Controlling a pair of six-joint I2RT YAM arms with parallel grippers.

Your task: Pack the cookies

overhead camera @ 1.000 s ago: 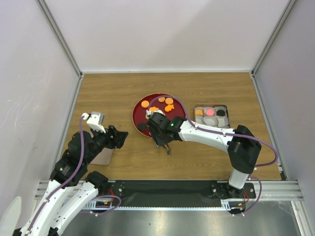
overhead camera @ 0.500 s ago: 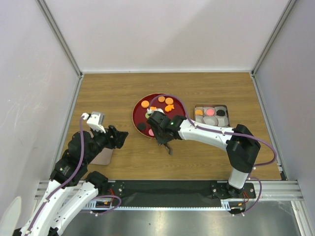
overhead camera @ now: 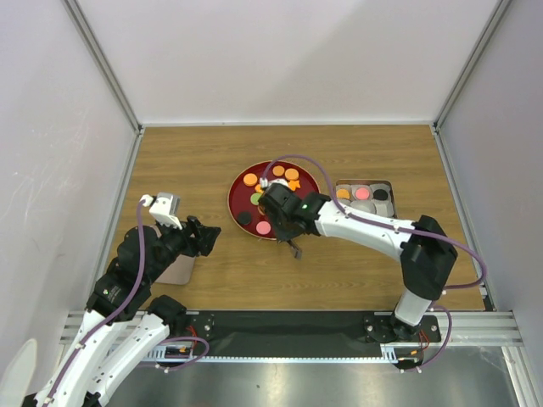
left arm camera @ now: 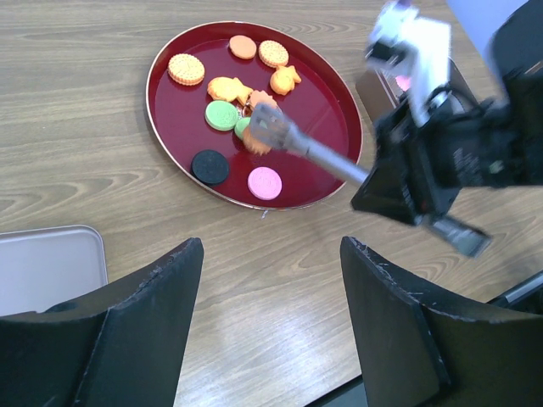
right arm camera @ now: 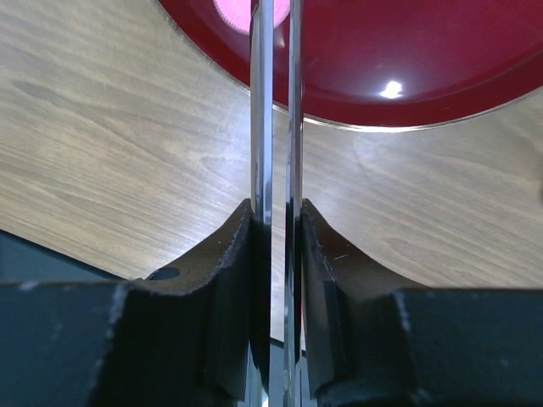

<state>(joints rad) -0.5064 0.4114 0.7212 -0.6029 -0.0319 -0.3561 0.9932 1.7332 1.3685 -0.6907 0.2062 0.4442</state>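
Several cookies lie on the dark-red plate [left arm camera: 161, 106]: orange rounds [left arm camera: 185, 68], an orange fish [left arm camera: 286, 79], a green one [left arm camera: 221, 114], a black one [left arm camera: 209, 166] and a pink one [left arm camera: 265, 182]. My right gripper [right arm camera: 278, 208] [overhead camera: 282, 212] is shut on metal tongs [left arm camera: 318, 155], squeezing their two blades [right arm camera: 261, 102] nearly together. The tong tips close on an orange cookie [left arm camera: 254, 142] beside the green one. More cookies, orange [overhead camera: 343, 193], pink [overhead camera: 362, 192] and black [overhead camera: 381, 194], sit in the metal tin [overhead camera: 391, 202]. My left gripper [left arm camera: 271, 246] [overhead camera: 206, 233] hangs open over bare table, left of the plate.
A flat grey lid [left arm camera: 47, 271] [overhead camera: 178, 271] lies on the table under my left arm. The right arm stretches from its base at the near right across to the plate. Walls enclose the wooden table on three sides.
My right gripper has squeezed the tongs tighter and moved a little farther over the plate's near edge. The left arm has not moved.
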